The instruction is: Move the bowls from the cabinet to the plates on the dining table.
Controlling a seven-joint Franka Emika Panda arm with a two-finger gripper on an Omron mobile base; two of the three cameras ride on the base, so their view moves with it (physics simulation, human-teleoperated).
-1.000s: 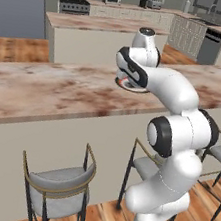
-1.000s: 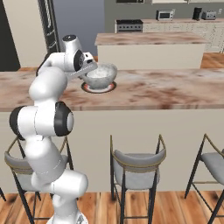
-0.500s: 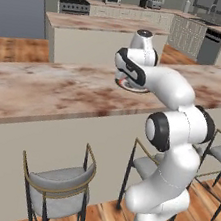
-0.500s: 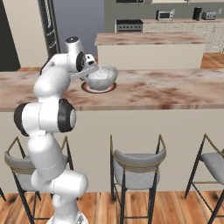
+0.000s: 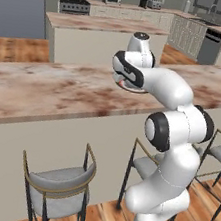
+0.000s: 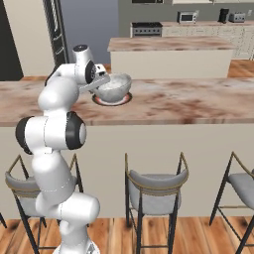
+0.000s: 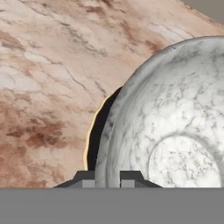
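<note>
Stone-grey bowl (image 6: 113,87) is sitting in our gripper (image 7: 107,177), which is clenching its rim, just above the plate (image 6: 102,101) near the middle of the table's (image 6: 188,101) depth.

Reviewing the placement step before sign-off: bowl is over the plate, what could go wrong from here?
1. The fingers pinch only the rim of the bowl, and it looks tilted in the right base view; releasing now could make it rock or tip.
2. The bowl hides most of the plate, so it may land off centre.
3. Pulling the fingers back along the dining table could drag the bowl and plate.
</note>
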